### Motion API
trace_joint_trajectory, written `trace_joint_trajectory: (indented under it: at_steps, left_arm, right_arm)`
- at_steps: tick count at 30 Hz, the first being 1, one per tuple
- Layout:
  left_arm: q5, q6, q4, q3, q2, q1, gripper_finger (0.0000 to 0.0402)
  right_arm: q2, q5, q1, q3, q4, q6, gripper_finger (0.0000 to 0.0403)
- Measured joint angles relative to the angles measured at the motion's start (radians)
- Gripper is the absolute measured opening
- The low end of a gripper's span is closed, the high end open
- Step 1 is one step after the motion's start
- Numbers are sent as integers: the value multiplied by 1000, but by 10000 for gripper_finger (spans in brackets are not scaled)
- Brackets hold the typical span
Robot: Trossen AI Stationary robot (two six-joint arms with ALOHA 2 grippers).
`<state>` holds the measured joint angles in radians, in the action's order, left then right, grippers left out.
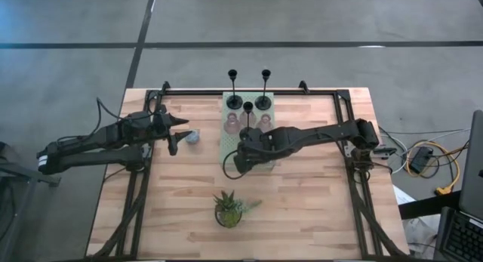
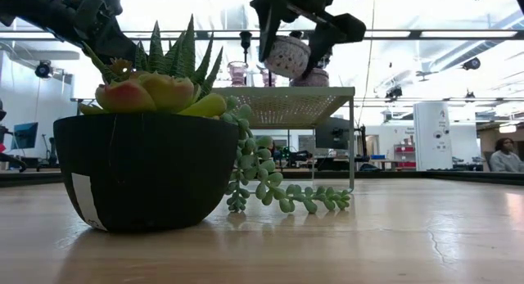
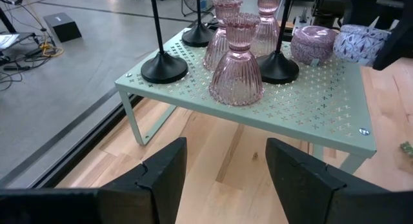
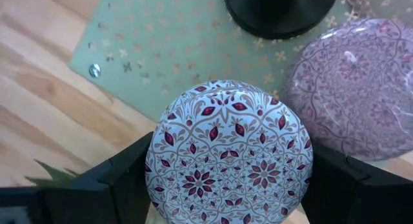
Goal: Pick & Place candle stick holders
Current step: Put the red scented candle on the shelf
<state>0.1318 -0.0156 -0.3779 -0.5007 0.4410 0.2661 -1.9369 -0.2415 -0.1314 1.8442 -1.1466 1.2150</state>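
A pale green perforated shelf [image 1: 226,145] stands at the table's middle. On it stand three tall black candle stick holders [image 1: 247,120], pink ribbed glass holders [image 3: 237,69] and a lilac round cup [image 4: 361,95]. My right gripper [image 4: 229,179] is shut on a pale blue patterned round cup [image 4: 229,150] over the shelf's near part [image 2: 288,56]. My left gripper [image 3: 226,159] is open and empty, left of the shelf [image 1: 181,135]. A small pale blue round thing [image 1: 194,137] lies on the table just in front of it. My right gripper pinches the patterned cup's round side wall [image 4: 153,169] between its two fingers, one on each opposite side. The fingers come from above, pointing down. The cup is lifted a little above the shelf top and tilted [image 2: 288,56], next to the lilac cup.
A green potted plant [image 1: 229,209] stands near the table's near edge, in front of the shelf. Black frame rails [image 1: 332,96] run along the table's far and side edges. Cables [image 1: 423,160] lie off the table's right side.
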Motion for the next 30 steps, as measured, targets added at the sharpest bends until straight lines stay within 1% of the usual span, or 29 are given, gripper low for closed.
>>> trace_joint_trajectory:
  at_steps: [5, 11, 19, 27, 30]
  left_arm:
    - [0, 0, 0, 0, 0, 0, 216]
    - [0, 0, 0, 0, 0, -1, 216]
    - [0, 0, 0, 0, 0, 0, 216]
    - [0, 0, 0, 0, 0, 0, 216]
    - [0, 0, 0, 0, 0, 0, 216]
  right_arm:
    - [-7, -47, -2, -17, 53, 30, 287]
    - [-26, -53, -1, -17, 91, 57, 287]
    - [-53, -55, -1, -17, 95, 71, 287]
    - [-55, -98, -2, -17, 86, 88, 287]
    - [-55, -99, -2, -17, 83, 88, 287]
